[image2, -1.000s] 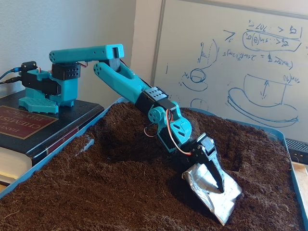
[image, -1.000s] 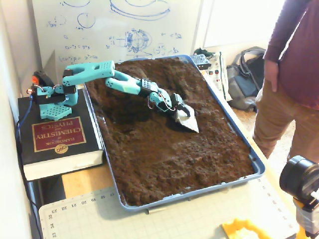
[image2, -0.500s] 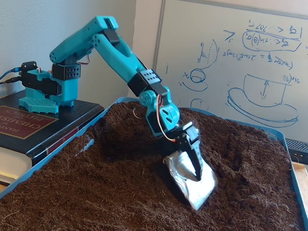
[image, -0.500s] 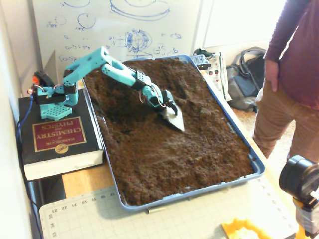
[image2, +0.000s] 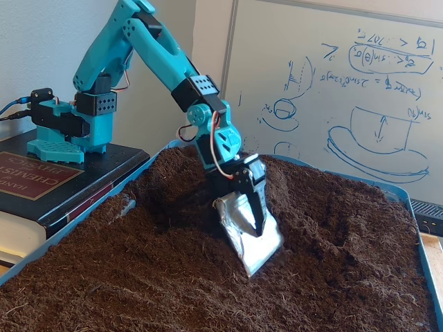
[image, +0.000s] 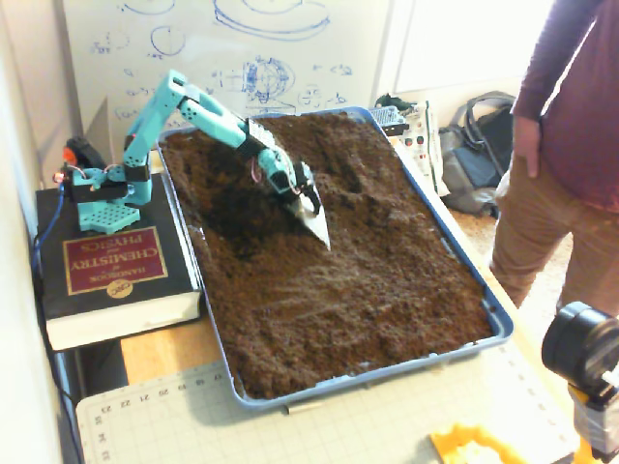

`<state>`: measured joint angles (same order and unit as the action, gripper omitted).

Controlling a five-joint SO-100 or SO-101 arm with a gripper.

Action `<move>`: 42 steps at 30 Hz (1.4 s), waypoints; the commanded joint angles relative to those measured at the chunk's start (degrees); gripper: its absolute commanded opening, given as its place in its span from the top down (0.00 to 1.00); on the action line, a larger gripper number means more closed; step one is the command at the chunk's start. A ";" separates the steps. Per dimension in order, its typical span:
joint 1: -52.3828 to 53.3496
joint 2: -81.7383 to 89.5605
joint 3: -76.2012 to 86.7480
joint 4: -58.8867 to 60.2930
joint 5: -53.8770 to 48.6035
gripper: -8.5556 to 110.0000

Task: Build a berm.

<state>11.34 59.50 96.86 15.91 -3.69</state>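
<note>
The gripper [image2: 250, 228] clamps a foil scoop [image2: 249, 238], tip in the soil beside the berm [image2: 311, 200] — mid-scrape; next, probably push soil onto it.

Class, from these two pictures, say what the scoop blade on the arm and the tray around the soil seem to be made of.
Scoop blade: likely thin metal or foil-covered sheet, silvery with crinkled glints. Tray: probably moulded plastic, an even blue with a smooth, rounded rim. Neither can be confirmed by look alone.
</note>
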 commanded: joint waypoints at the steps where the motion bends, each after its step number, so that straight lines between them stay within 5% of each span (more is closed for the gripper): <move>1: -2.20 5.62 -13.10 0.18 6.59 0.93; 9: -9.49 -10.90 -44.21 0.70 22.32 0.93; 20: -13.89 -38.14 -46.49 0.62 10.81 0.93; 42: -14.15 -9.32 -3.16 5.19 6.68 0.93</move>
<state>-1.76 46.58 86.48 16.08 3.08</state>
